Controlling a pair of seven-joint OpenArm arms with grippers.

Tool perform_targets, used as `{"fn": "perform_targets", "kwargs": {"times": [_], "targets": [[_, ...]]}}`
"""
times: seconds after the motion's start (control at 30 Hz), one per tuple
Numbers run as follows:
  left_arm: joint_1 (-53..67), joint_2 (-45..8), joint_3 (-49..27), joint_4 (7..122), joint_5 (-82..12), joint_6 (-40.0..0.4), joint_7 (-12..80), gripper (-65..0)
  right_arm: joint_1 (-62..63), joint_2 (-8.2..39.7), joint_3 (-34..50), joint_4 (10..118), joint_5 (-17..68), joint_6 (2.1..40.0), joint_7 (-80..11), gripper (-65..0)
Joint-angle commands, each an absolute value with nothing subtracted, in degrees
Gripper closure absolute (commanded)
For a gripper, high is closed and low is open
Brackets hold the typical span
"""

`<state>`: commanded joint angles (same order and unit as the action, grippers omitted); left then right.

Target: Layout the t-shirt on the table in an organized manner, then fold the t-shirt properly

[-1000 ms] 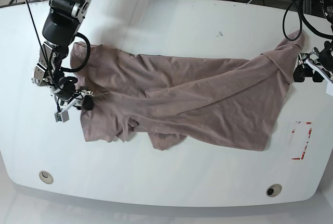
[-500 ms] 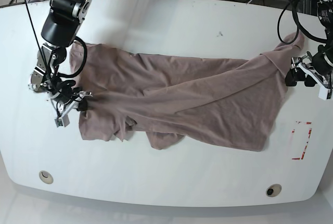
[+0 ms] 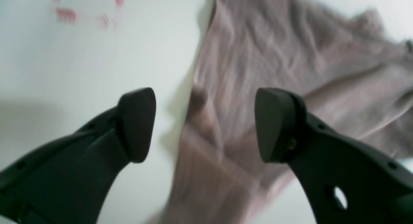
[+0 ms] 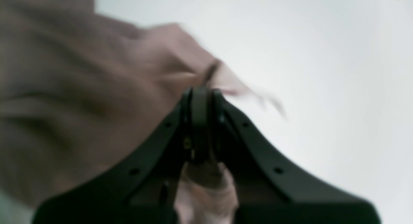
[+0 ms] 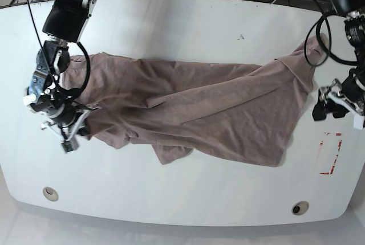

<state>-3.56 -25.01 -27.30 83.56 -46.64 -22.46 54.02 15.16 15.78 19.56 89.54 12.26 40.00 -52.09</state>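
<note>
Both grippers work the shirt (image 5: 194,114), which lies crumpled and stretched across the middle of the table (image 5: 182,28). At one end the right gripper (image 4: 200,88) is clamped on a bunched edge, while the left gripper (image 3: 203,124) hangs spread wide and empty above the opposite edge. Spreading it well probably needs a firm left pinch first, then an even outward pull.

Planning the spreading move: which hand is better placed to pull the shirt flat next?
Probably right: the right hand is shut on the t-shirt; the left hand hangs open, holding nothing.
</note>
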Motion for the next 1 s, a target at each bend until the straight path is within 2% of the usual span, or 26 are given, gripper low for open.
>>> {"fn": "perform_targets", "kwargs": {"times": [0.17,0.27,0.4,0.57,0.83,1.0], "targets": [[-6.55,-23.96,-24.31,78.90,-42.51,-22.46,54.02,-45.0,12.97,15.69,17.89,92.35,12.53,40.00,-52.09,-0.5],[-7.16,-23.60,-20.97,78.73,-38.37,-22.81,54.02,-45.0,12.18,14.55,17.54,93.67,12.09,40.00,-52.09,-0.5],[-5.93,-23.60,-18.86,81.10,-38.37,-22.99,54.20,-45.0,11.30,14.02,17.63,94.99,12.09,40.00,-52.18,-0.5],[-1.45,-23.69,-21.05,87.34,-39.43,-26.24,54.11,-45.0,10.15,14.20,17.63,97.45,12.09,40.00,-52.26,-0.5],[2.51,-24.13,-25.54,90.24,-39.16,-32.66,54.11,-44.9,8.31,14.02,17.63,106.77,12.18,40.00,-54.29,-0.5],[4.09,-26.07,-25.63,90.15,-39.16,-33.27,54.11,-44.7,8.13,14.29,17.80,112.57,12.09,40.00,-55.52,-0.5]]}}
